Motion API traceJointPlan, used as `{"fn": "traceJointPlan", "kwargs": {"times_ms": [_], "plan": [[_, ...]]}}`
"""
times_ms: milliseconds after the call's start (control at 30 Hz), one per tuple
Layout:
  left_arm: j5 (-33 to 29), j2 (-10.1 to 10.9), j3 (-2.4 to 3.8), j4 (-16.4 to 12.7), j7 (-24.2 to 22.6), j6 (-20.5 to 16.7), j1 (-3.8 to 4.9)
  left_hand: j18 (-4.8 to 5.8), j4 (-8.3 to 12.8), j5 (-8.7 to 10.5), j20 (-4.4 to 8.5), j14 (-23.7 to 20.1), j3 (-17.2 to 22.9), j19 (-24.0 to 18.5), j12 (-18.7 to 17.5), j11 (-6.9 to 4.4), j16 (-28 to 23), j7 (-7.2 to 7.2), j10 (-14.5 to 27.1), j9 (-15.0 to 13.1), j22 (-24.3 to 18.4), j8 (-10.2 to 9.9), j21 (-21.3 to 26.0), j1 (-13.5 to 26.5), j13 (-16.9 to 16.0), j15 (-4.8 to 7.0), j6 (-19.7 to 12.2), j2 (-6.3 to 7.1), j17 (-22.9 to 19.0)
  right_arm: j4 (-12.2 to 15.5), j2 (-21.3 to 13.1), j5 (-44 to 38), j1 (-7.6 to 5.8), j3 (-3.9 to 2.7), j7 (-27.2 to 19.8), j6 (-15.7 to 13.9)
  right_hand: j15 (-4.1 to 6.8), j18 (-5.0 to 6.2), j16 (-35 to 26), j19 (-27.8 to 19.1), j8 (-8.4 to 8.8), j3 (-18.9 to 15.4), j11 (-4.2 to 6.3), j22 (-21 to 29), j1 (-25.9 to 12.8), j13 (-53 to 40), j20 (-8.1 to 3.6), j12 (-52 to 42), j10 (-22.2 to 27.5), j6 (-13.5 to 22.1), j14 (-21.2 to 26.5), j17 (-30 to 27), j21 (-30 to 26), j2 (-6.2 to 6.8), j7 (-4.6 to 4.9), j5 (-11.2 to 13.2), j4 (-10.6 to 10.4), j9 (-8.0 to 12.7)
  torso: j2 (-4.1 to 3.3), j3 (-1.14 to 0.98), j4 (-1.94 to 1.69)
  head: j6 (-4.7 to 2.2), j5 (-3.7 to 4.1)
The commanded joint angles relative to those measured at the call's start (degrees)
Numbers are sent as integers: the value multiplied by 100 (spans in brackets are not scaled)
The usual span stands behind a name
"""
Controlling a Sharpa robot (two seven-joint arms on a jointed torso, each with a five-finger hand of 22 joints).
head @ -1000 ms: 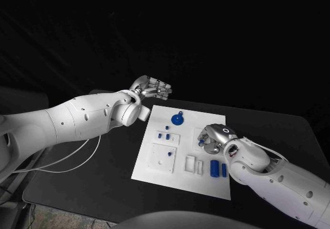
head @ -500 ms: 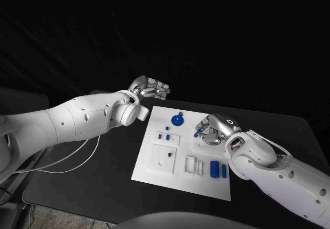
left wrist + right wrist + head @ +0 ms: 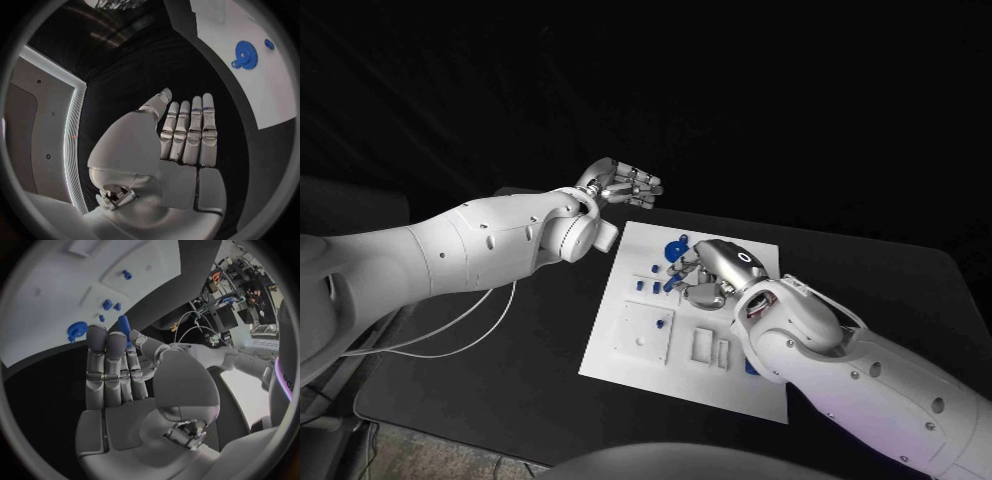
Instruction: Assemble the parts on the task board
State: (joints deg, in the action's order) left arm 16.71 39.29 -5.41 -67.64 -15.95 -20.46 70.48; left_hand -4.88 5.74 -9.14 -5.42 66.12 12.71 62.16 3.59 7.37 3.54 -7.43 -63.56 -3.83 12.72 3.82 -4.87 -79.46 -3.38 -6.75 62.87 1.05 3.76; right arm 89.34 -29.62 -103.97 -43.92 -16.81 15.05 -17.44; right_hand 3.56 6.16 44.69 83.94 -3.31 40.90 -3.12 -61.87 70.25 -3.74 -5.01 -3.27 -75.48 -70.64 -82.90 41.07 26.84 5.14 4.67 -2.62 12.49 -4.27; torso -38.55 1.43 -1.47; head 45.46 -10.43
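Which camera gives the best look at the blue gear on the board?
The left wrist view: the blue gear lies unobstructed on the task board. In the head view the right hand partly covers it; the right wrist view shows it small.

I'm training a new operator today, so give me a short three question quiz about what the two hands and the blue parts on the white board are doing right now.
1. True or false: the left hand holds a blue part.
2. Which hand holds a blue peg between its fingertips? A) left B) right C) neither
3. Fill in: the blue gear lies on the ____.

Key
1. False. The left hand hangs off the task board, past its far corner, fingers straight and together, nothing in it.
2. B. The right hand holds the peg above the board.
3. Task board, at its far end.
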Motion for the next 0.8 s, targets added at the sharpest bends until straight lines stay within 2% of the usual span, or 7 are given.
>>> {"fn": "traceJointPlan", "kwargs": {"times_ms": [33,133,300,333,567,633,800], "plan": [[-47,-26,2,-28,-91,130,3,-92,-30,22,-25,-10,-12,-1,-17,13,-7,4,4,2,1,-15,-13,-6,7,2,13,0,-3,-28,127,-140,6,118,-253,31,36,85,-21,192,-39,9,180,-9,-14,13,-36,-31,-222,-51,-10,9,-27,-31,2,-15,44,-8,-6,-2,-10,33,-50],[-50,-39,2,-58,-97,156,3,-91,-24,25,-28,-15,-20,-5,-17,16,-7,3,12,3,-2,-17,-10,-4,7,-1,9,13,-3,-55,230,-195,6,272,-291,36,35,86,-22,193,-40,10,179,-12,-18,12,-35,-32,-222,-52,-10,10,-31,-32,3,-16,50,-9,-3,6,0,51,-87],[-52,-64,0,-79,-105,188,3,-91,-23,32,-34,-20,-34,-5,-17,18,-6,2,19,3,-9,-16,-3,6,6,-4,0,19,-2,-118,345,-254,5,542,-342,84,34,89,-27,196,-40,9,178,-22,-30,12,-31,-32,-221,-50,-10,10,-47,-42,4,-17,68,-13,-1,-4,10,78,-165],[-52,-65,0,-79,-105,189,3,-91,-23,32,-34,-20,-34,-5,-17,18,-6,2,19,3,-9,-16,-3,6,6,-4,0,19,-2,-125,352,-256,4,565,-345,96,34,89,-27,196,-40,9,178,-22,-30,12,-31,-32,-221,-50,-10,10,-47,-42,4,-17,68,-13,-1,-5,10,81,-172],[-53,-61,-4,-118,-95,203,0,-92,-26,30,-37,-22,-43,0,-16,19,-6,1,20,3,-17,-17,2,15,6,-5,-3,12,-2,-294,430,-388,-42,954,-372,370,31,88,-33,193,-40,-22,176,-41,-38,11,-27,-33,-213,-45,-11,8,-67,-63,5,-18,94,-16,0,-12,12,109,-199],[-53,-60,-5,-134,-92,208,-1,-92,-26,30,-37,-22,-43,0,-16,19,-6,1,20,3,-17,-17,2,15,6,-5,-3,12,-2,-358,457,-426,-50,1019,-322,444,31,89,-35,193,-38,-25,175,-42,-42,11,-27,-32,-212,-42,-10,7,-81,-70,7,-18,99,-16,-8,-11,7,117,-205],[-54,-63,-6,-144,-91,215,-3,-93,-26,30,-40,-22,-53,4,-16,19,-6,1,22,3,-29,-17,11,24,6,-6,-9,10,-1,-454,507,-500,-56,1083,-226,510,30,92,-37,196,-39,-26,174,-49,-45,11,-27,-33,-209,-40,-9,5,-88,-78,8,-19,114,-17,-7,-9,13,117,-204]]}}
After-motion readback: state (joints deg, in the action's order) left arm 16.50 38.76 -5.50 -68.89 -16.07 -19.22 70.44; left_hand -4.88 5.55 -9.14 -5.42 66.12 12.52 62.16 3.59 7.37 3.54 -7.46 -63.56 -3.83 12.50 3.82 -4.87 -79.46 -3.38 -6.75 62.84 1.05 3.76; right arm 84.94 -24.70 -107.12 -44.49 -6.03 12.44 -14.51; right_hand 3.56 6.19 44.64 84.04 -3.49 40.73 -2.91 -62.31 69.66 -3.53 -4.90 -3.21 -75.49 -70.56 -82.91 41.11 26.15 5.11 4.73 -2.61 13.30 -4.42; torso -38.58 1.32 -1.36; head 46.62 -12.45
